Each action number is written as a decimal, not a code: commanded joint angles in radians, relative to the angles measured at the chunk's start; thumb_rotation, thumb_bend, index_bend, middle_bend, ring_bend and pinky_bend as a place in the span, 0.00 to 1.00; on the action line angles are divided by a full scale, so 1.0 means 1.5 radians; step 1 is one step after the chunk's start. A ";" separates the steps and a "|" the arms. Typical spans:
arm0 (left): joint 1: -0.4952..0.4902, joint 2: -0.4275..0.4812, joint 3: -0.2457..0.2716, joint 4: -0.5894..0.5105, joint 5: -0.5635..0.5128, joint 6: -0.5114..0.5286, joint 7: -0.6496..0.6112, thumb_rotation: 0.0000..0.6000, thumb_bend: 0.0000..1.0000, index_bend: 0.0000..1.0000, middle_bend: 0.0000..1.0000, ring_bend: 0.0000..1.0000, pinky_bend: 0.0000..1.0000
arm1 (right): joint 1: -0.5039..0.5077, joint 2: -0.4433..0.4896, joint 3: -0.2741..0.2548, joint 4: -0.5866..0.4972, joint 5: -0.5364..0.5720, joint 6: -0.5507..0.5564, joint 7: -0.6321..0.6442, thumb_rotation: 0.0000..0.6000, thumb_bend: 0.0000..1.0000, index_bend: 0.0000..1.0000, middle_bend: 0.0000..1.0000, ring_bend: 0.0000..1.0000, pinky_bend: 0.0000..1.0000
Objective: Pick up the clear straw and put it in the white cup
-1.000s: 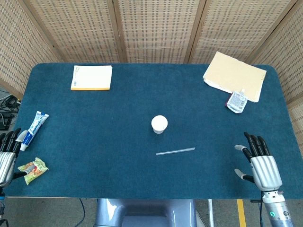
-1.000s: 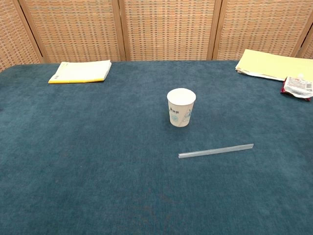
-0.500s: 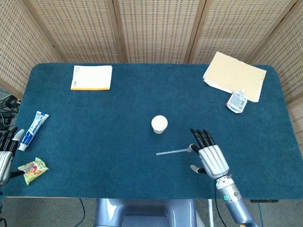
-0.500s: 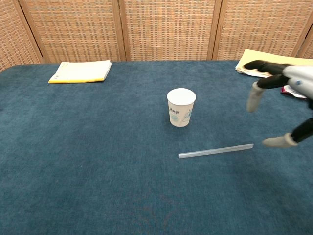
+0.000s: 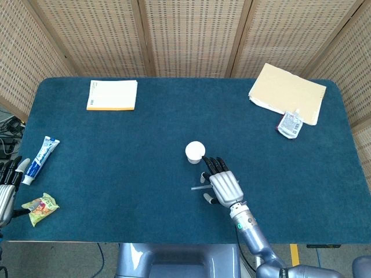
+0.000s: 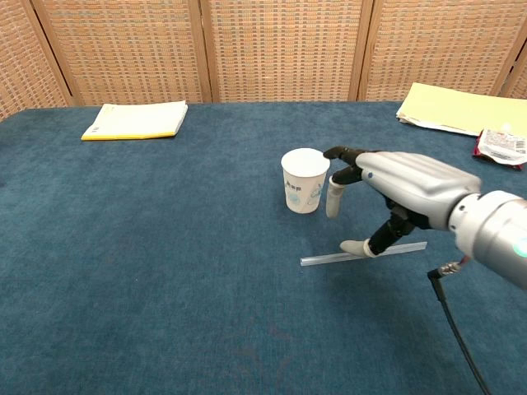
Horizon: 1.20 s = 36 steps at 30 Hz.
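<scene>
Blue felt covers the table (image 5: 116,139) before woven screens. At the far left edge the left hand (image 5: 7,185) rests idle, fingers loosely spread, well apart from the work. Near the middle stands the white cup (image 6: 305,180). Just beside it, the right hand (image 6: 387,193) hovers, fingers apart and empty, directly above the clear straw (image 6: 329,258), which lies flat, its long axis running left to right.

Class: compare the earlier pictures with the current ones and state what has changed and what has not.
The right robot hand swept in from the table's right edge to hover open over the clear straw, beside the white cup. Nothing is grasped. Straw, cup and left robot hand stayed put.
</scene>
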 commanded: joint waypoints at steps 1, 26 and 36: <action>-0.002 -0.001 -0.001 0.003 -0.004 -0.005 -0.001 1.00 0.09 0.00 0.00 0.00 0.00 | 0.031 -0.028 0.021 0.044 0.048 -0.026 -0.012 1.00 0.47 0.47 0.08 0.00 0.00; -0.015 -0.016 -0.001 0.017 -0.024 -0.036 0.010 1.00 0.09 0.00 0.00 0.00 0.00 | 0.082 -0.060 0.013 0.114 0.081 -0.022 0.044 1.00 0.50 0.52 0.13 0.01 0.00; -0.012 -0.012 -0.001 0.013 -0.019 -0.027 0.006 1.00 0.09 0.00 0.00 0.00 0.00 | 0.092 -0.050 0.011 0.074 0.071 0.004 0.025 1.00 0.50 0.52 0.13 0.02 0.00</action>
